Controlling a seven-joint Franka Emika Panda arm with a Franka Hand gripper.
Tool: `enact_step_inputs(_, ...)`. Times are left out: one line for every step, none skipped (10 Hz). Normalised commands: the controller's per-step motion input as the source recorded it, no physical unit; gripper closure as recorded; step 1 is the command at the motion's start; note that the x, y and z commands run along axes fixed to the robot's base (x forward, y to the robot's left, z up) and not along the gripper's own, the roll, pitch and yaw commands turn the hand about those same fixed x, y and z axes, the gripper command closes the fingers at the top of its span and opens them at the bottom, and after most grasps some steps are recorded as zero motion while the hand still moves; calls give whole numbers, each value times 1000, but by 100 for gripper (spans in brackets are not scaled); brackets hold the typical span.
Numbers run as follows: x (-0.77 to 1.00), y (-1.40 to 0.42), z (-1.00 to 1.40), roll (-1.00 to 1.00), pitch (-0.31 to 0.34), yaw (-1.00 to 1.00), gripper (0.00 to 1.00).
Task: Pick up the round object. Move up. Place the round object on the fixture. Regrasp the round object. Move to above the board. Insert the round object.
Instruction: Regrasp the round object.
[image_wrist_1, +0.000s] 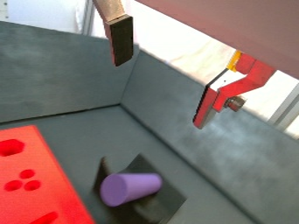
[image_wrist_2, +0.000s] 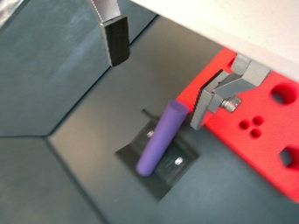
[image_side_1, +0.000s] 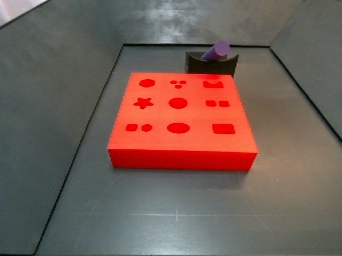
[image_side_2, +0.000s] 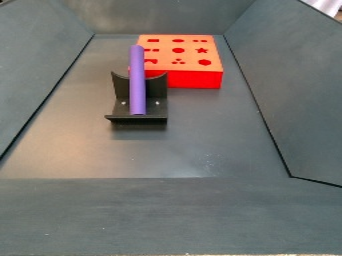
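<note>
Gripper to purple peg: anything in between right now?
Nothing. In both wrist views the open gripper hangs above the purple peg on the fixture, with only bare floor showing between.

A lab test rig: a dark walled bench (image_side_2: 201, 150) with a black fixture holding the purple peg beside the red board (image_side_1: 181, 118), with the gripper (image_wrist_2: 170, 66) above.

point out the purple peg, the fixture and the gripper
purple peg (image_side_2: 135, 78), side view, mid shaft
fixture (image_side_2: 134, 118), side view, base plate's front edge
gripper (image_wrist_2: 163, 66), wrist view, open gap between fingertips, above the peg
</note>
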Motion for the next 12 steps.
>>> enact_step_inputs(78,-36,2,1000,105,44,0)
enact_step_inputs(93,-41,-4,1000,153,70,0)
enact_step_inputs(95,-43,-5,1000,174,87,0)
enact_step_inputs(99,-46,-3,935,208,134,0)
enact_step_inputs(100,-48,-7,738,198,155,0)
enact_step_inputs(100,-50,-10,477,172,186,0)
enact_step_inputs(99,-44,-1,367,153,198,0)
enact_step_inputs(87,-35,4,229,107,212,0)
enact_step_inputs(82,-38,-1,182,71,215,0)
enact_step_inputs(80,-41,-6,156,33,204,0)
enact_step_inputs(31,49,-1000,48,42,172,0)
enact_step_inputs(36,48,-1000,43,27,149,0)
